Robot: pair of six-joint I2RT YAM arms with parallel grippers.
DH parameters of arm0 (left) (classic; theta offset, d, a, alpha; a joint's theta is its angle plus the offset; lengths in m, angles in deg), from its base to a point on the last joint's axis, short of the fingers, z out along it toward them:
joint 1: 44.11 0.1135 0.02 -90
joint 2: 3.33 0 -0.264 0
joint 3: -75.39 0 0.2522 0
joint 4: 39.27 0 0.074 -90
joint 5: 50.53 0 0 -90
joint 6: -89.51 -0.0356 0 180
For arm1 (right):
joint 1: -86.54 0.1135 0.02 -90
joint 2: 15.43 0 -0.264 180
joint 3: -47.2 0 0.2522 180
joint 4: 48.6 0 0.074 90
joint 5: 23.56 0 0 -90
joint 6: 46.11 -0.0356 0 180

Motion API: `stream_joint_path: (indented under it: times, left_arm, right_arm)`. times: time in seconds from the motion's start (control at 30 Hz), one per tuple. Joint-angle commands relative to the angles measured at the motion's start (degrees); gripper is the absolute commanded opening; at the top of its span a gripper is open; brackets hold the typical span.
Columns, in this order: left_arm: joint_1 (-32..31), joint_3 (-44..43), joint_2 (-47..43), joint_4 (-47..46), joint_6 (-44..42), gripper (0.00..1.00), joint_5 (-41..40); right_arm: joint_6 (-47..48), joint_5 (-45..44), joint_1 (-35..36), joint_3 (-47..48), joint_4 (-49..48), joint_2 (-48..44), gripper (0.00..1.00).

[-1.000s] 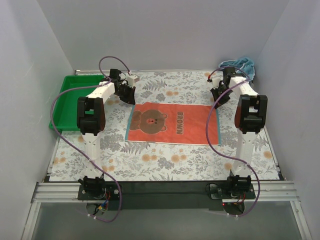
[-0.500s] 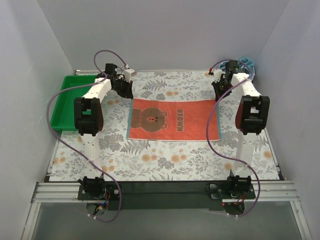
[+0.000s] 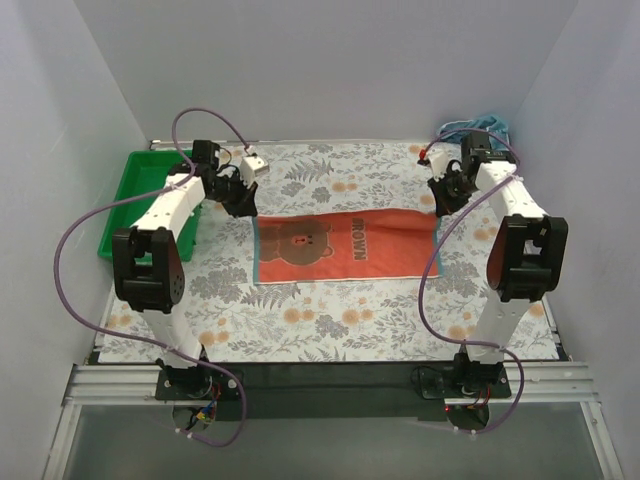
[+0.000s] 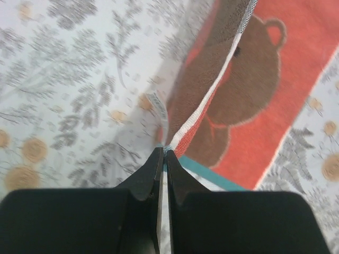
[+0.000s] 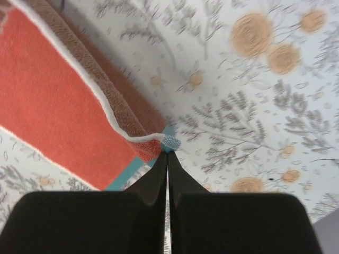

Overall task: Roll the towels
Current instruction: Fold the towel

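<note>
The rust-red towel (image 3: 345,245) with a brown bear print and teal ends lies spread across the middle of the table. My left gripper (image 3: 242,204) is shut on its far left corner (image 4: 170,145), and that edge (image 4: 212,95) rises off the cloth as a fold. Pinching the far right corner (image 5: 159,142), my right gripper (image 3: 441,203) is shut too, with the edge (image 5: 79,58) lifted there as well. The light blue towel (image 3: 482,127) sits bunched in the far right corner, behind the right arm.
A green tray (image 3: 128,190) stands at the far left beside the left arm. A floral tablecloth (image 3: 330,325) covers the table. White walls close in on three sides. Purple cables loop off both arms.
Both arms have swung their elbows outward and their grippers have risen with the red towel's far corners. That far edge is now raised, so the towel looks narrower from above.
</note>
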Motion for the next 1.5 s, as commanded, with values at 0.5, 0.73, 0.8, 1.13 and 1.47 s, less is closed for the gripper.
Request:
stream_joint_path:
  times: [0.5, 0.73, 0.8, 1.13, 1.47]
  left_arm:
    - [-0.01, 28.13, -17.68, 2.14, -13.88, 0.00, -1.09]
    - [-0.89, 29.53, -16.54, 0.73, -12.38, 0.00, -1.35]
    - [-1.07, 29.80, -16.27, 0.30, -12.03, 0.00, -1.53]
    - [-1.33, 25.86, -15.13, -1.55, -8.69, 0.00, -3.02]
    - [-1.07, 12.40, -11.17, -3.22, -3.94, 0.00, -2.85]
  right_arm:
    - [13.44, -0.54, -0.41, -25.46, -3.38, -11.79, 0.01]
    - [12.91, -0.19, -0.32, -26.52, -3.99, -10.64, 0.01]
    - [12.74, -0.28, -0.32, -26.70, -3.91, -10.38, 0.01]
    - [9.14, -0.28, -0.41, -18.10, -3.91, -9.85, 0.01]
    - [5.44, -1.07, -0.85, -2.78, -3.90, -3.08, 0.01]
